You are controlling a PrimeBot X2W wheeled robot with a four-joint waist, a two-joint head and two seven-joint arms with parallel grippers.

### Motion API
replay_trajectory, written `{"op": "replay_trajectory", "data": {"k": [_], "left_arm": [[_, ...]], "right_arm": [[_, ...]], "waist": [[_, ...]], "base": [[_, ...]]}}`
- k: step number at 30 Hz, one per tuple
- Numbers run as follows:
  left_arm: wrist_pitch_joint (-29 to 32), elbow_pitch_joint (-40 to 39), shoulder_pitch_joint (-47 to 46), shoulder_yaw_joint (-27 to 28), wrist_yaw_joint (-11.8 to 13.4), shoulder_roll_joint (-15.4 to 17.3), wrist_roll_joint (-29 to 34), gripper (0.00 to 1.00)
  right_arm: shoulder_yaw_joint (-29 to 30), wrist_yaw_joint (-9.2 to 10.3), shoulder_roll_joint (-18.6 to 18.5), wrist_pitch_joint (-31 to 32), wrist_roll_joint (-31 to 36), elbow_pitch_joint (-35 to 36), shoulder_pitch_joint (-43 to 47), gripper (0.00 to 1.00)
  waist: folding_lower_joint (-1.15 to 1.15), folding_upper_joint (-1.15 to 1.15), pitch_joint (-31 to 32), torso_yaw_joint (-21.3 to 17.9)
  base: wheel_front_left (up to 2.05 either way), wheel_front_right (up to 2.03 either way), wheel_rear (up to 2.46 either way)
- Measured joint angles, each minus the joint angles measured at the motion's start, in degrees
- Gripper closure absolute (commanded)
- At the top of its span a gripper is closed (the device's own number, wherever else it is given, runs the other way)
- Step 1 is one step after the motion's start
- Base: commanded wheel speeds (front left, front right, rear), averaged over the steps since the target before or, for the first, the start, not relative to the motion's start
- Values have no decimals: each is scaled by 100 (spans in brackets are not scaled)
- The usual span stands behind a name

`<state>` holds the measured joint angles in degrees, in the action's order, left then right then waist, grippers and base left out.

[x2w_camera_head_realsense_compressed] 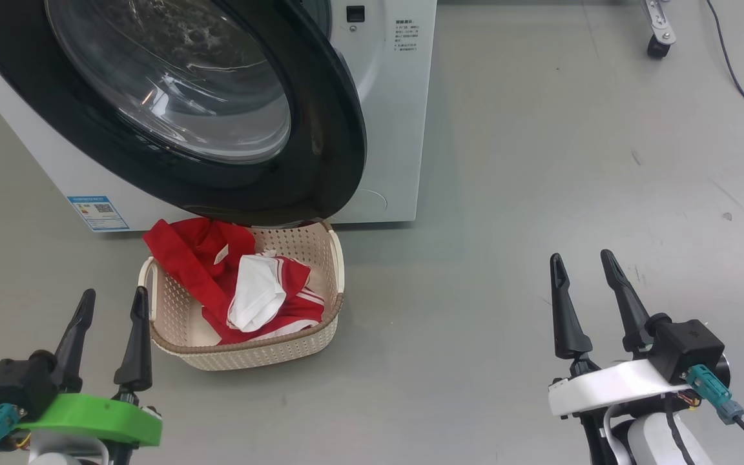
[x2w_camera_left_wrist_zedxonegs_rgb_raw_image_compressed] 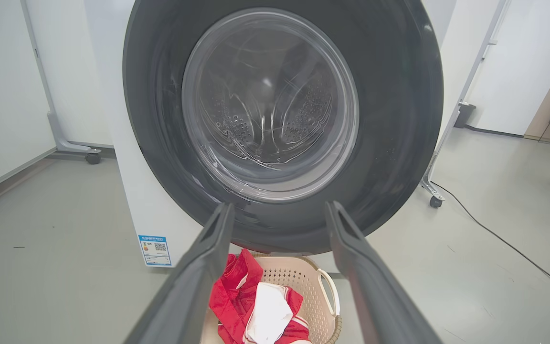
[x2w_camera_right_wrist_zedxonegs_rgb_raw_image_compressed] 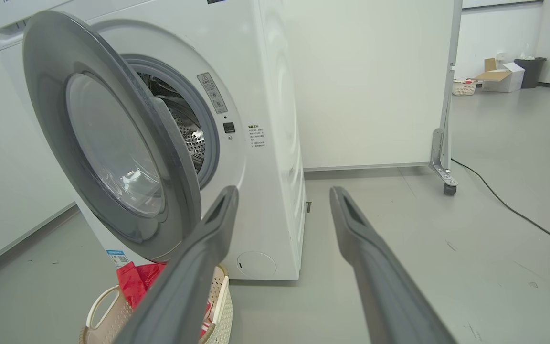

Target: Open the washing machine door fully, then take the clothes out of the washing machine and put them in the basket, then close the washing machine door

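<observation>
On the smooth grey floor point(x2w_camera_head_realsense_compressed: 507, 226), right at the foot of the boxy white washing machine point(x2w_camera_head_realsense_compressed: 391, 116), stands the basket point(x2w_camera_head_realsense_compressed: 249, 358). It is cream plastic, a rounded rectangle with perforated walls, a brown woven-look rim and loop handles at its sides. The clothes point(x2w_camera_head_realsense_compressed: 249, 290) lie crumpled inside it, soft bright red fabric with a white panel and thin white stripes. One red fold drapes over the rim's far left corner. The washing machine door point(x2w_camera_head_realsense_compressed: 172, 97) stands ajar above the basket's far edge, a wide glossy black ring round a clear bulging glass bowl. Behind it the perforated steel drum point(x2w_camera_right_wrist_zedxonegs_rgb_raw_image_compressed: 191, 134) shows. My left gripper point(x2w_camera_head_realsense_compressed: 117, 292), just beside the basket's near left corner, and my right gripper point(x2w_camera_head_realsense_compressed: 581, 255), well apart to its right, both have their long dark tapered fingers spread, with nothing between them.
</observation>
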<state>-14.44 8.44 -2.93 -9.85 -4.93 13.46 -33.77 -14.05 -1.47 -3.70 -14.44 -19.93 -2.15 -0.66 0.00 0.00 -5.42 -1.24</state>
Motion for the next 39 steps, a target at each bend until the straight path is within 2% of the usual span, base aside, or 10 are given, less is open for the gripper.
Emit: {"op": "replay_trajectory", "data": {"k": [28,29,30,39], "left_arm": [[0,52,4,112,-142,-156,163,0],[0,51,4,113,-143,-157,171,0],[0,53,4,119,-143,-160,191,0],[0,27,-4,78,-193,-185,259,0]], "right_arm": [[82,-45,18,0,101,2,-1,0],[89,-45,19,0,104,9,-1,47],[93,-45,18,0,134,9,-3,100],[-66,-149,-131,0,449,102,-113,100]], "waist": [[0,0,-79,32],[0,0,-92,35],[0,0,-104,39],[0,0,-279,104]], "base": [[0,0,0],[0,0,0],[0,0,0],[0,0,0]]}}
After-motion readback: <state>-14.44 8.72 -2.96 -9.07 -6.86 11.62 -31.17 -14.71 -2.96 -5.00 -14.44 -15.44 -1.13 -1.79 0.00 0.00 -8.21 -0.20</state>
